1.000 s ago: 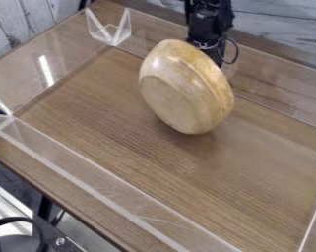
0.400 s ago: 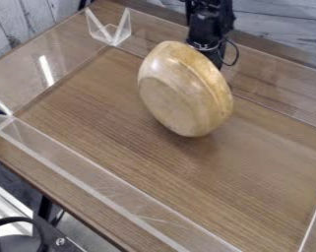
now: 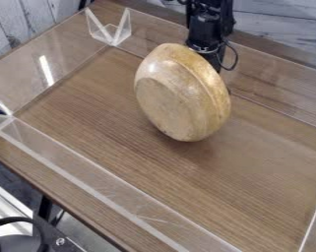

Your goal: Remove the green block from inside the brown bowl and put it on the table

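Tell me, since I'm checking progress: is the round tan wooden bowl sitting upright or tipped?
Tipped. The round tan wooden bowl stands on edge, its rounded outside facing the camera; the black gripper is behind its upper rim.

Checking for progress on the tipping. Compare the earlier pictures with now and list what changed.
The brown bowl, tipped on its edge with its underside toward the camera, has shifted slightly left and tilted a little further. The gripper stays behind the bowl's upper rim. The table is unchanged; the green block is not visible.

Brown bowl [image 3: 183, 91] tipped on edge, rounded underside facing camera, resting on wood-grain table [image 3: 134, 167]; green block hidden.
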Tool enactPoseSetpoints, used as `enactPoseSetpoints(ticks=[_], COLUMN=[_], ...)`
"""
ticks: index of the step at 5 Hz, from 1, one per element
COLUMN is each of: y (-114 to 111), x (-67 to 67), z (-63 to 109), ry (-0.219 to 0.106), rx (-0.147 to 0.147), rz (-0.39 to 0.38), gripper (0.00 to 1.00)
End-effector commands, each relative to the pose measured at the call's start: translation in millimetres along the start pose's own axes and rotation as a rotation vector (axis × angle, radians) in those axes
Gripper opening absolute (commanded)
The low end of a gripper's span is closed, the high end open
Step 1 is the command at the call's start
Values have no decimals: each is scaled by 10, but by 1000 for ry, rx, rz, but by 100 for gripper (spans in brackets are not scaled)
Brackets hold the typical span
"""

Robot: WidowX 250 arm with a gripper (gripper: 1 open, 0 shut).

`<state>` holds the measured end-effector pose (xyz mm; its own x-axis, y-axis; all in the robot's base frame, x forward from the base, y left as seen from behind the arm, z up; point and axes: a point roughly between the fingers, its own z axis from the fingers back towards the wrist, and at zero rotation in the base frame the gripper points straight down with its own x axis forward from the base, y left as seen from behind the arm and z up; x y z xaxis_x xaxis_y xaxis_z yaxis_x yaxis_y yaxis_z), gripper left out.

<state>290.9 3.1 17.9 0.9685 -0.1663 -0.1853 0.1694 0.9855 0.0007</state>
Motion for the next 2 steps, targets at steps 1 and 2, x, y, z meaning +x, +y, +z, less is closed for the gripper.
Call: enactPoseSetpoints(ticks=[1,2], y=[-25,-24], x=[-24,-8], z=[-66,-52], ry=[47,57], rx=[-1,-1], rz=[-14,-17], gripper=[0,0])
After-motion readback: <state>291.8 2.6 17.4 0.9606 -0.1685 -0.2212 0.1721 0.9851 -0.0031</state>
